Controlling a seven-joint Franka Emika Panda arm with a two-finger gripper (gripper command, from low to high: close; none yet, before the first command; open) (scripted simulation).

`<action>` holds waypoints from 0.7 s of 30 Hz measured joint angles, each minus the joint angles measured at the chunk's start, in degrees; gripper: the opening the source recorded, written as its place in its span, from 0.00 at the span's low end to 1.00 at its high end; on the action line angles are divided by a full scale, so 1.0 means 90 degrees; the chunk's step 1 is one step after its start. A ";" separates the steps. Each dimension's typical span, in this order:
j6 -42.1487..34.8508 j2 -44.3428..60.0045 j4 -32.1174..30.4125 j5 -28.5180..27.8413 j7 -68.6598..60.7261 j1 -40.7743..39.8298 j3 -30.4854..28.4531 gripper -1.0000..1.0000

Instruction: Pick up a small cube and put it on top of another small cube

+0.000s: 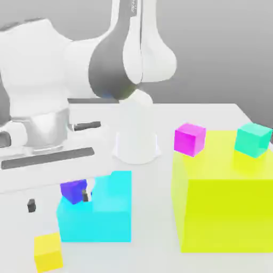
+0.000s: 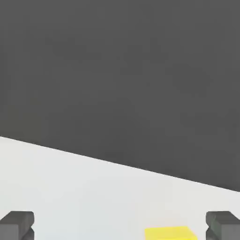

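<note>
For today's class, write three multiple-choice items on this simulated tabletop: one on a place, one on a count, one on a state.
1. Where does the teal cube sit?
A. on the big yellow-green block
B. on the table
C. on the cyan block

2. How many small cubes rest on that block?
A. one
B. two
C. three

3. The end effector is:
A. shut on a cube
B. open, holding nothing
C. shut, holding nothing

Answers: 1 A, it stands on the block's top; 2 B, teal and the magenta cube; 3 B, fingers wide apart, the yellow cube unheld between them.
</note>
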 joint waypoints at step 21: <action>0.0631 0.1207 -0.0076 -0.0151 -0.0638 -0.0426 0.0017 0.00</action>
